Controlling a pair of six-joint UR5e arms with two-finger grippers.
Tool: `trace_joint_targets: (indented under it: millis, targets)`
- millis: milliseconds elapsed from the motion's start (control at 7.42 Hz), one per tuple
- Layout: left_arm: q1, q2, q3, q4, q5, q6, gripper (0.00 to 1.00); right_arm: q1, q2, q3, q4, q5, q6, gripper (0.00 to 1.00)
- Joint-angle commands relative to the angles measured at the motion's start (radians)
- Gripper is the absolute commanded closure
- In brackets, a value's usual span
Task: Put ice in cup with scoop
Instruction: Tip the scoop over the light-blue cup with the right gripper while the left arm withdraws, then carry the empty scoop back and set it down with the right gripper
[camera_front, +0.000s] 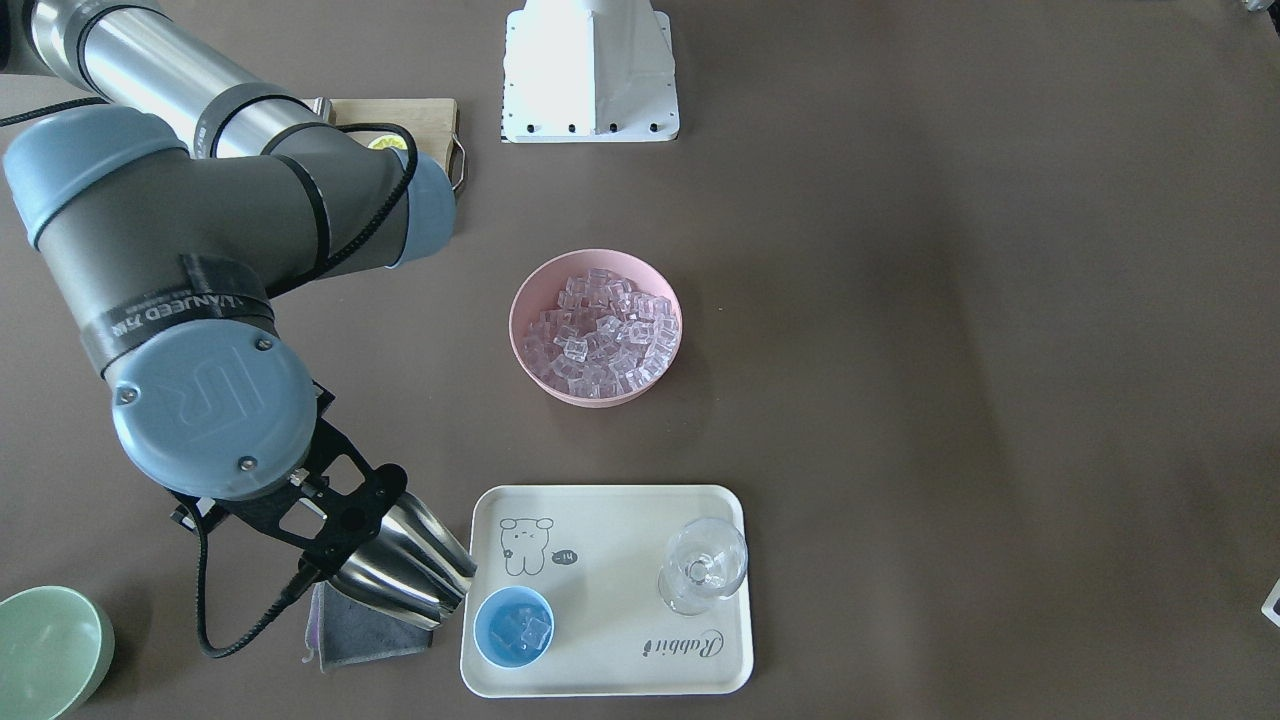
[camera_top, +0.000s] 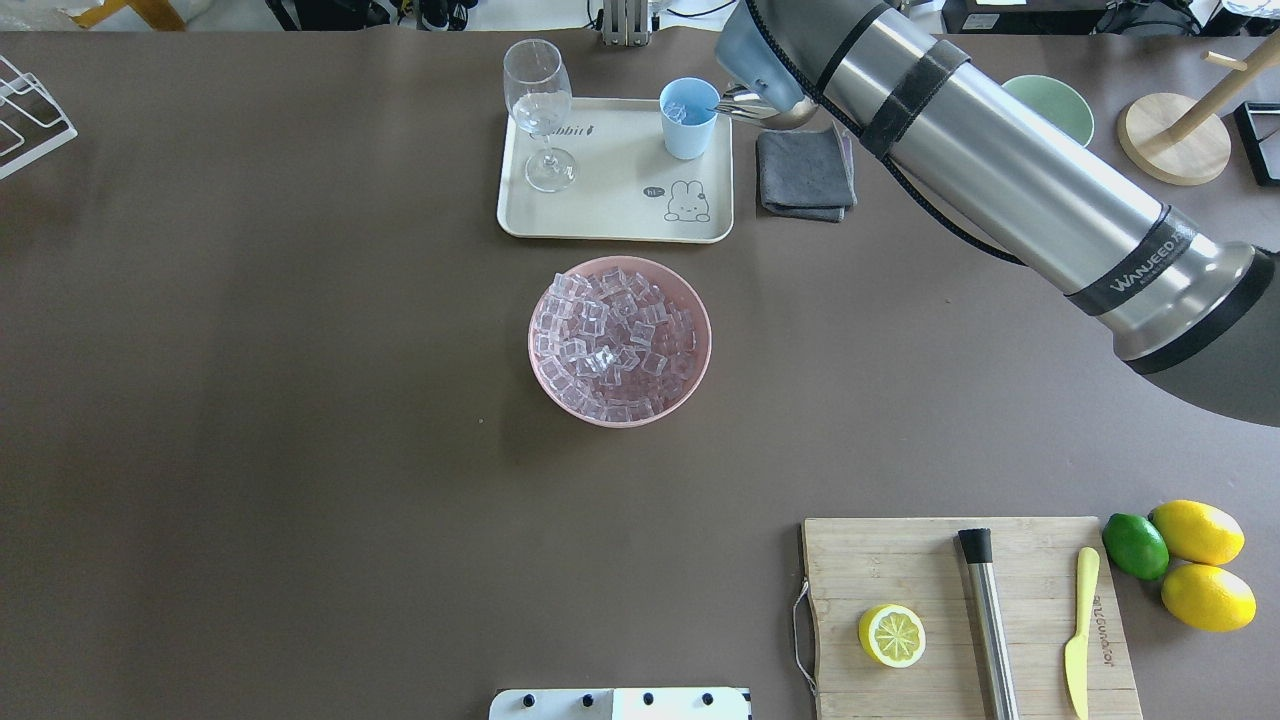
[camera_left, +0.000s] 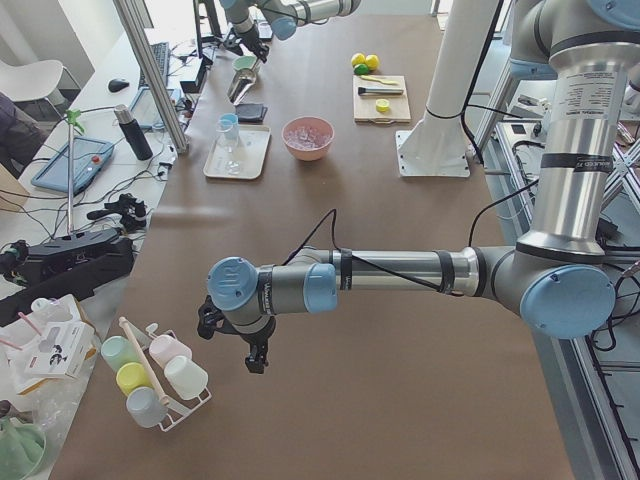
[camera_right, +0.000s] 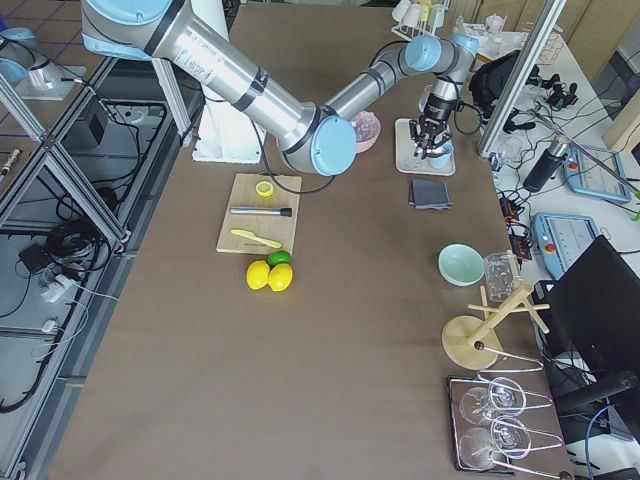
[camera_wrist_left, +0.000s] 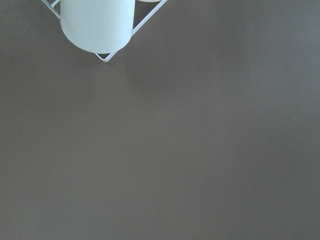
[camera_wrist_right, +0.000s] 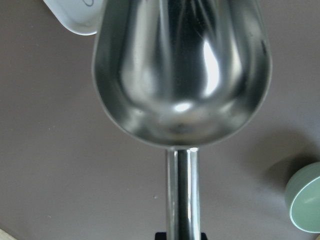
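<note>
Ice (camera_front: 597, 335): most of it is heaped in the pink bowl (camera_front: 520, 300) mid-table, and a few cubes are in the cup (camera_front: 513, 626) on the tray (camera_front: 620, 640) corner. Scoop (camera_front: 405, 565) hangs just beside the cup, over the cloth (camera_front: 370, 630), mouth tipped toward it. The wrist view shows the trough empty. Right gripper (camera_front: 335, 545) is clamped on the scoop handle. Left gripper (camera_left: 255, 355) sits far off by the rack (camera_left: 150, 380); I can't tell its jaws.

Cup looks part filled, so I judge no further load is due. My plan:
- Lift clear of the cup rim and tray edge.
- Level the trough and swing to the table past the cloth.
- Set the scoop down on the table.
- Open the gripper and let go of the scoop.
</note>
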Motion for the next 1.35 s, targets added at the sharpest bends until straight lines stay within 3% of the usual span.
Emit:
trace_joint_targets:
  millis: [0, 270, 404, 539, 674, 943, 1213]
  targets:
    - [-0.001, 0.056, -0.093, 0.002, 0.003, -0.001, 0.01, 0.081, -0.288, 0.363, -0.014, 0.047, 0.035, 1.0]
    - [0.005, 0.066, -0.067, -0.002, 0.048, -0.003, 0.01, 0.103, -0.565, 0.67, 0.01, 0.073, 0.398, 1.0]
    - [0.002, 0.066, -0.064, -0.002, 0.05, -0.003, 0.01, 0.114, -0.714, 0.764, 0.092, 0.076, 0.502, 1.0]
    - [-0.005, 0.074, -0.062, -0.007, 0.047, 0.002, 0.01, 0.149, -0.855, 0.785, 0.172, 0.145, 0.555, 1.0]
    - [-0.01, 0.072, -0.061, -0.007, 0.049, -0.001, 0.01, 0.173, -0.979, 0.777, 0.287, 0.215, 0.671, 1.0]
    - [-0.005, 0.064, -0.064, -0.007, 0.049, -0.003, 0.01, 0.175, -1.178, 0.721, 0.623, 0.23, 0.87, 1.0]
    - [-0.005, 0.069, -0.067, -0.007, 0.046, -0.003, 0.01, 0.175, -1.24, 0.547, 0.934, 0.245, 0.955, 1.0]
